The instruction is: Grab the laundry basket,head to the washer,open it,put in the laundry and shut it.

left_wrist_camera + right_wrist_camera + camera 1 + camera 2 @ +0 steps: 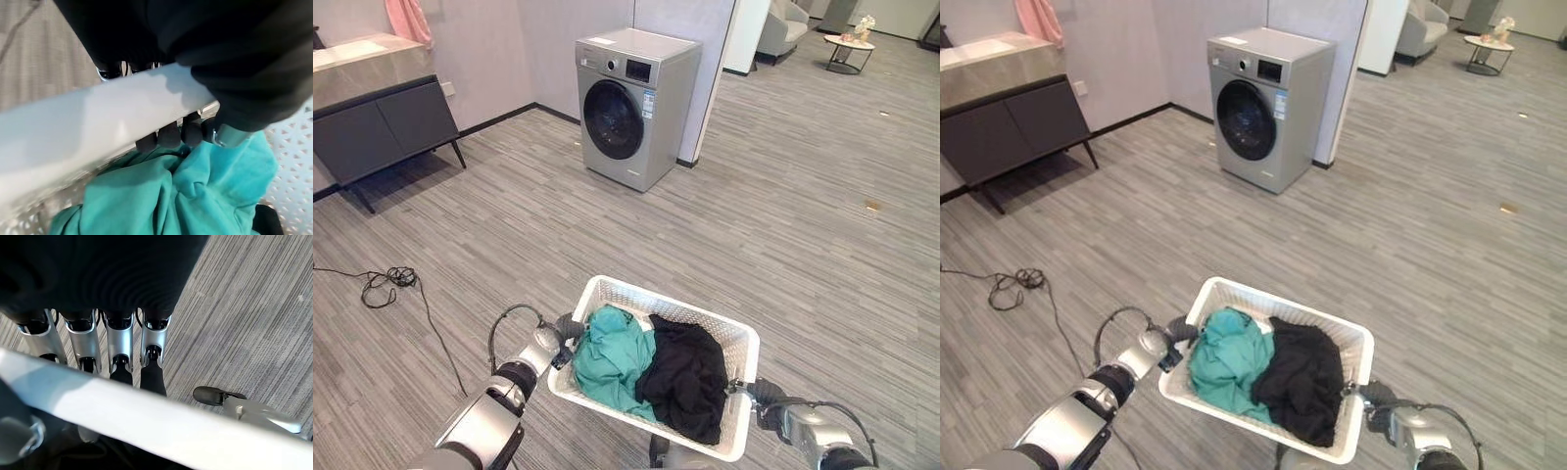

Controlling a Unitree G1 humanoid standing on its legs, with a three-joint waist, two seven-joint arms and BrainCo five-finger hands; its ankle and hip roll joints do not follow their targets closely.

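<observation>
Left hand (570, 327): hooked on the near-left rim of the laundry basket (736, 345); its wrist view shows dark fingertips (169, 137) curled over the white rim and down against the teal garment (612, 357).
Right hand (766, 395): at the basket's right rim; from its wrist view the fingers (119, 345) reach down over the outside of the rim with the dark tips tucked at its edge, thumb hooked over the inside. I'd call it clamped on the rim, though less deeply than the left.
Basket: held between the two hands in front of the robot, above the wood floor (783, 215), sitting slightly askew.
Load: the teal garment is piled on the left, the black garment (685, 377) on the right, lying inside the near rim.
Risk, grip: if the right hold is as shallow as it looks, a jolt while walking could let that side slip and tip the basket.
Risk, spill: the black garment could slide out on a tilt.
Risk, floor: a dark cable (387, 282) lies coiled to the left, a snag only if the path drifts that way.
Washer (631, 103): well apart, against the far wall, round door closed.
</observation>
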